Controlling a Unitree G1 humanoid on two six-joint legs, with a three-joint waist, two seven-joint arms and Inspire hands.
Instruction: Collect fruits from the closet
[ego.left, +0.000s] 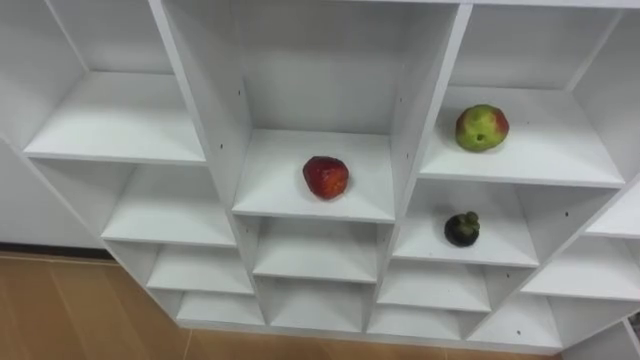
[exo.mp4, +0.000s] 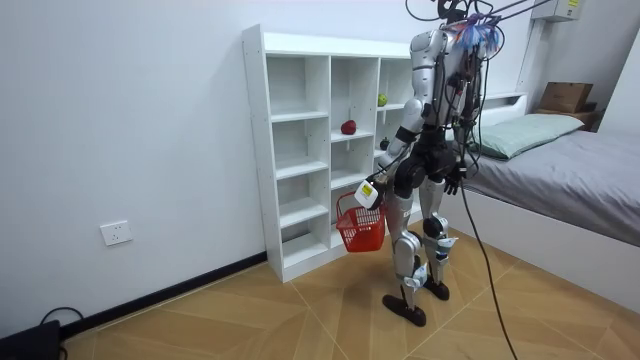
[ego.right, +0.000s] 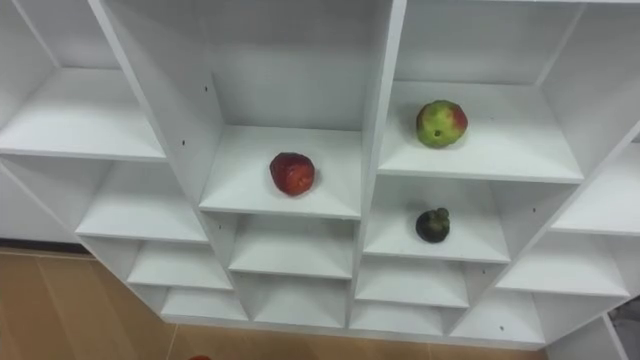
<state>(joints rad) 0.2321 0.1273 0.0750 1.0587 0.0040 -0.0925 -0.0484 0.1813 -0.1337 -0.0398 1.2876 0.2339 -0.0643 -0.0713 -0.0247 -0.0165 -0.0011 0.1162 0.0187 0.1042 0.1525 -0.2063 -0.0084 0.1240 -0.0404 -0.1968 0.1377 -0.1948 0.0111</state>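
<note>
1. Your left hand (exo.mp4: 370, 190) hangs low by the thigh. It is clenched round the handle of the red basket (exo.mp4: 360, 228), a lattice-walled tub with slanted sides that dangles just beneath it.
2. Your right hand (exo.mp4: 452, 183) hangs at the other hip, on the side away from the shelves. You cannot tell from here how its fingers lie.
3. The closet (ego.left: 205, 110) stands just ahead of your left hand. It is a white, open-fronted unit of smooth flat boards forming boxy cubbies. The basket hangs near its lower cubbies.
4. The red fruit (ego.left: 326, 177) is round, slightly lumpy and glossy-skinned. It sits on the middle column's shelf, above your left hand and further in.
5. The green fruit (ego.left: 482, 128) is apple-shaped, smooth, and green with a red blush. It rests one column over toward your right hand, on a slightly higher shelf.
6. The dark fruit (ego.left: 462, 229) is small, dull and near-black, with a stubby cap on top. It lies in the cubby directly under the green fruit.
7. All three fruits lie on bare shelf boards, well apart from both hands.
</note>
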